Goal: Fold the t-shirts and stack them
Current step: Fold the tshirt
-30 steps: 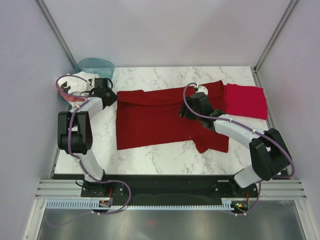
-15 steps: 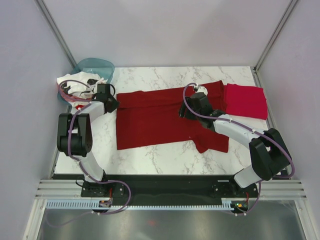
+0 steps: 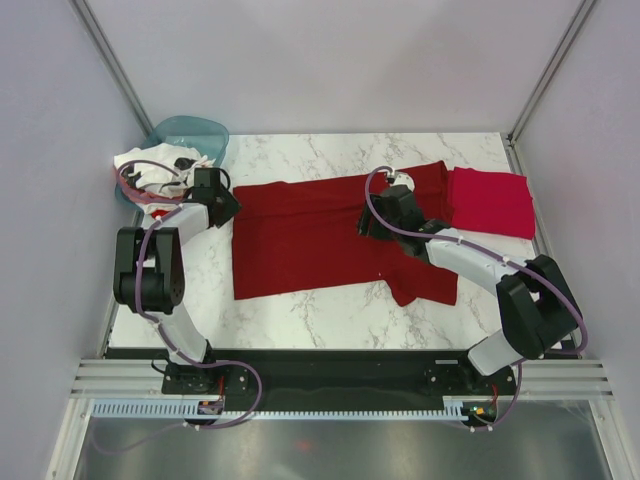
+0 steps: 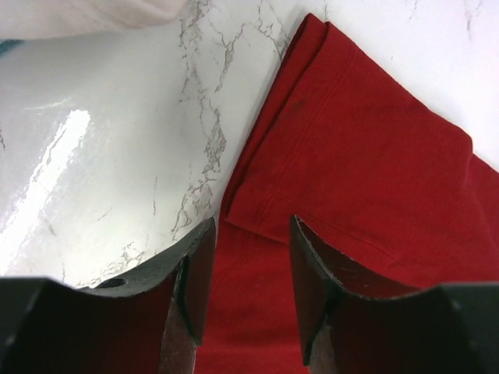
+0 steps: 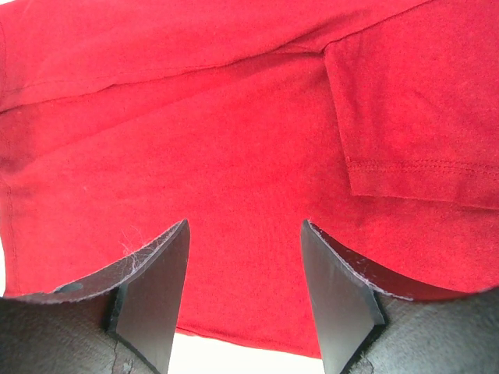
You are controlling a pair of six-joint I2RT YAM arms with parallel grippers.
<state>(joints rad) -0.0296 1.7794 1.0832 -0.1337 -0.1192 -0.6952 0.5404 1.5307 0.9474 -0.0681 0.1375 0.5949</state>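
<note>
At the far left the teal basin holds the white shirts, bunched and unfolded. Just beside it, the left gripper hovers with its jaws spread and nothing between them, over the left border of the dark maroon shirt, which lies flat across the middle of the marble table. A doubled bottom hem lies just ahead of its fingertips. Further right, the right gripper is likewise spread and empty, low over the shirt's body near the right sleeve seam. At the far right lies the folded crimson-pink shirt, its edge meeting the maroon one. The step in hand looks like adjusting the maroon shirt's first fold. To do it well, the left gripper should drop so that one finger slides under the hem and pinches both layers. The right gripper sits over mid-cloth and probably needs to reach a border. Both should then lift evenly to keep the crease straight. Sideways room is tight, with the basin and table edge on the left and the pink shirt on the right. The open marble lies in strips nearer and farther than the shirt.
</note>
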